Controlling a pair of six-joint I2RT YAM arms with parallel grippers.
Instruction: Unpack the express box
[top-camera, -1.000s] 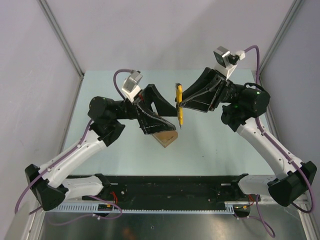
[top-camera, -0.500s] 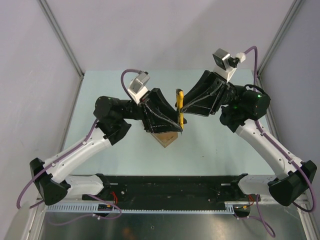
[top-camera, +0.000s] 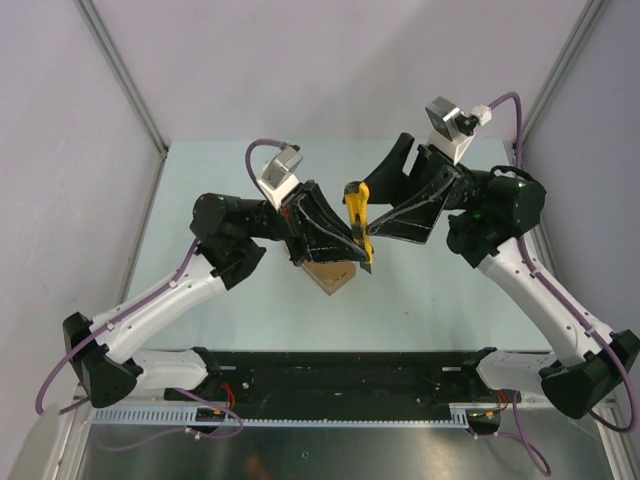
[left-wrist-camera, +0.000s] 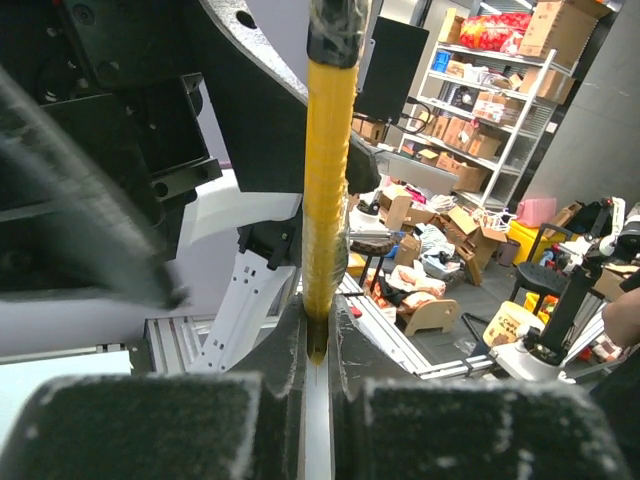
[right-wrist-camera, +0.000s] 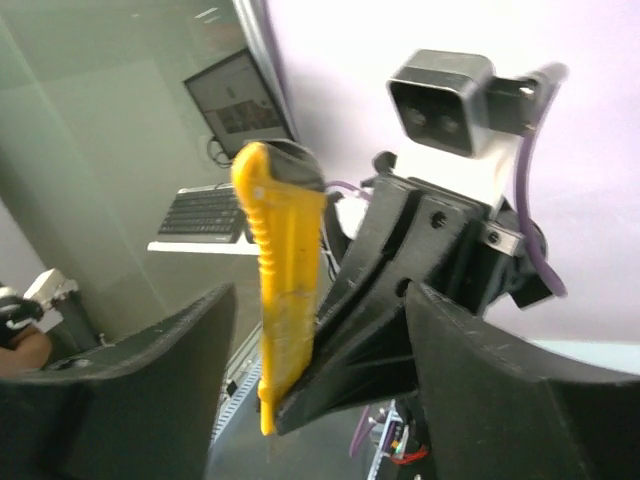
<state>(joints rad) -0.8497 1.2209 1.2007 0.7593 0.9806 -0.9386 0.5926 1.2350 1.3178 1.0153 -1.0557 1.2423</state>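
Observation:
The yellow-and-black utility knife (top-camera: 357, 222) hangs above the middle of the table, tilted a little, blade end down. My left gripper (top-camera: 357, 248) is shut on its lower end; in the left wrist view the knife (left-wrist-camera: 328, 180) rises from between the closed jaws of that gripper (left-wrist-camera: 318, 340). My right gripper (top-camera: 377, 200) stands open around the knife's upper part without touching it, and the knife (right-wrist-camera: 285, 300) shows between the spread fingers of this gripper (right-wrist-camera: 320, 300). The express box (top-camera: 333, 278), brown cardboard, lies on the table under the left gripper, partly hidden.
The pale green table (top-camera: 200, 180) is walled in by grey panels with metal posts (top-camera: 125, 85). A black base rail (top-camera: 340, 370) runs along the near edge. Both arms meet over the table's middle.
My left gripper moved right to the knife and shut on its lower end. My right gripper, which held the knife, has opened and let go. The knife tilted slightly.

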